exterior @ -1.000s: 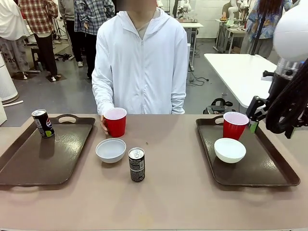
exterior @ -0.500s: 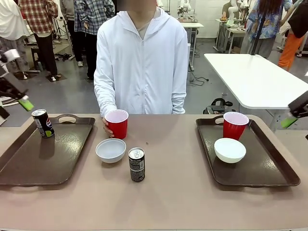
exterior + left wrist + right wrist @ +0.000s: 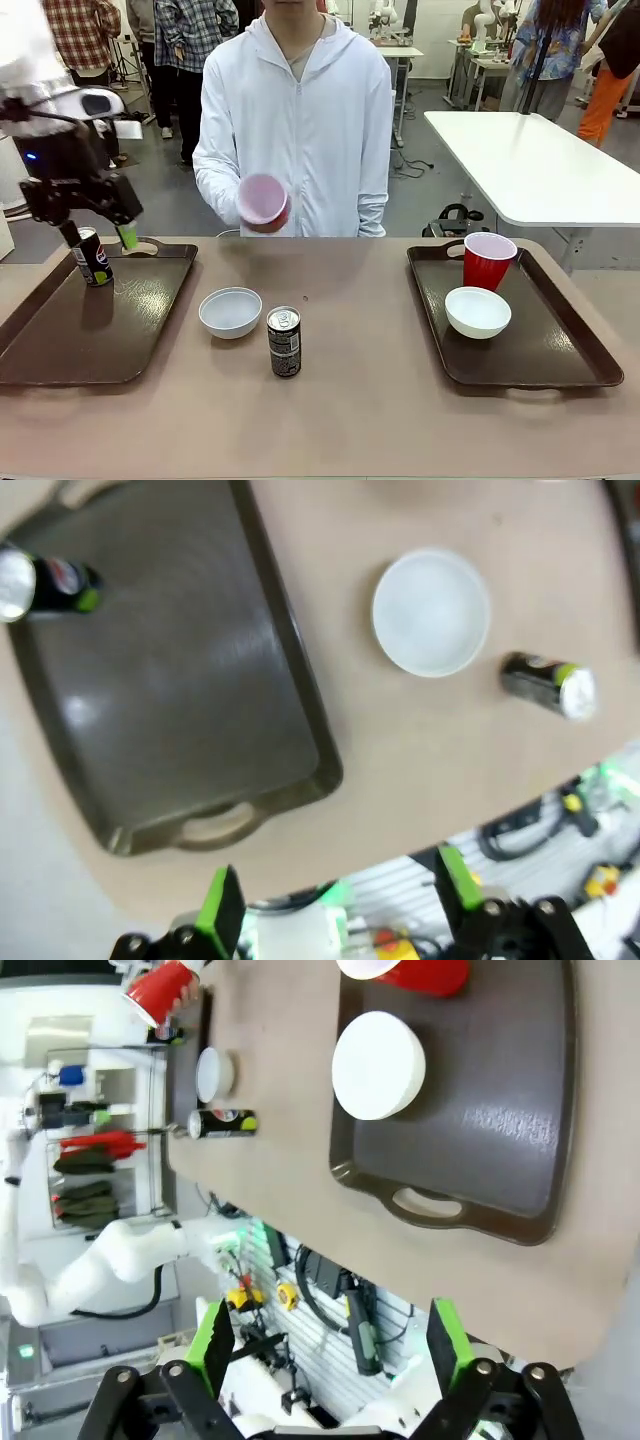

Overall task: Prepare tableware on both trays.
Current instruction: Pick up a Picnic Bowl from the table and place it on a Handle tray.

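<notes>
My left claw (image 3: 98, 236) hangs wide open and empty at upper left, near the can (image 3: 90, 256) on the left-hand tray (image 3: 110, 320). My right claw (image 3: 328, 1335) gapes empty too. A person's hand (image 3: 268, 224) holds a red cup (image 3: 264, 198) up at top centre.

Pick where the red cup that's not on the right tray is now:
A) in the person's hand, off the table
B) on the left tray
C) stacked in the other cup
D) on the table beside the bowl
A: the person's hand holds the red cup tilted in the air at chest height.
</notes>
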Robot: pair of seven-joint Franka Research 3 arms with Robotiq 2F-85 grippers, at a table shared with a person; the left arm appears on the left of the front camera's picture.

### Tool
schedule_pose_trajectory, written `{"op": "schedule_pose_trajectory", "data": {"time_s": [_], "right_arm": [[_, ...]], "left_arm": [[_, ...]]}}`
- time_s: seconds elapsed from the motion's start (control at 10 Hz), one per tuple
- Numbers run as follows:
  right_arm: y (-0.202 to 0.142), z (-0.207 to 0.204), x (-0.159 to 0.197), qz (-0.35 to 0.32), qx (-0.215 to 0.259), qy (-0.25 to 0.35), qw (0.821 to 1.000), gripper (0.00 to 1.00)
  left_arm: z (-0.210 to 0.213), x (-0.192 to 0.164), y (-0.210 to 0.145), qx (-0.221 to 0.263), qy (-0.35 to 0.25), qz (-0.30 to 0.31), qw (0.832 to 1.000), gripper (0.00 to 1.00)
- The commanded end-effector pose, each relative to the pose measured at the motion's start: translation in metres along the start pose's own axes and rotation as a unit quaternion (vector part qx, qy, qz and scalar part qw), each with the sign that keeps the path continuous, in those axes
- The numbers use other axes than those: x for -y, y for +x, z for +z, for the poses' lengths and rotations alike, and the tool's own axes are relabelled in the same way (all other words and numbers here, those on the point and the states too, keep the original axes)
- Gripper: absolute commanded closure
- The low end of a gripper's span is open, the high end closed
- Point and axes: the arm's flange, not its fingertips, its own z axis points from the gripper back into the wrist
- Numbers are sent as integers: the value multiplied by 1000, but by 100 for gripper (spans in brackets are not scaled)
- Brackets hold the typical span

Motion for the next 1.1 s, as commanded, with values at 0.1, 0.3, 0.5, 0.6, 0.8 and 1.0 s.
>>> {"op": "schedule_pose_trajectory", "data": {"time_s": [0.1,0.3,0.5,0.6,0.8,1.0], "right_arm": [[23,20,19,6,-22,48,999,0],[16,14,16,-3,-20,33,999,0],[16,14,16,-3,-20,33,999,0],[16,14,16,-3,-20,33,999,0],[16,14,16,-3,-20,33,999,0],[16,14,16,-3,-20,33,999,0]], "left_arm": [[-32,33,32,8,78,45,996,0],[-61,55,47,52,115,57,990,0],[-86,61,71,72,111,62,989,0],[-97,61,75,75,109,55,990,0],[-99,50,65,70,62,8,996,0],[-60,38,-13,36,-33,-60,997,0]]}}
